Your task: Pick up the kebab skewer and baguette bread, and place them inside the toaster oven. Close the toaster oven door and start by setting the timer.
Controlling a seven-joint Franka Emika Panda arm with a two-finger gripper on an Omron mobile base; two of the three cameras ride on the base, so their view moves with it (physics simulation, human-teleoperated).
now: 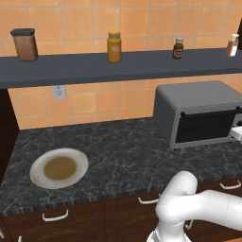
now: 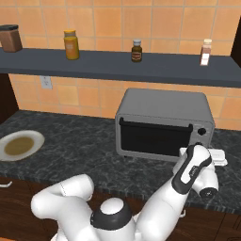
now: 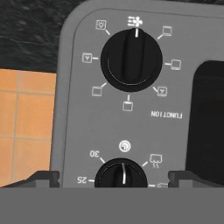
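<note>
Tiled kitchen wall, dark marble worktop [image 1: 123, 151], long shelf [image 1: 118, 66] of jars above.
The toaster oven [image 2: 164, 123] stands on the worktop at the right, its toaster oven door [image 2: 154, 137] shut, dark pane and black bar handle facing out. The tool [image 3: 113, 177] hovers just before the control panel on the oven's right side, fingers spread wide and holding nothing, with the timer knob [image 3: 120, 175] between the fingertips [image 3: 41, 178]. The function knob [image 3: 131, 60] sits beyond it. A plate [image 1: 59, 168] with a brown centre lies well apart at the left.
</note>
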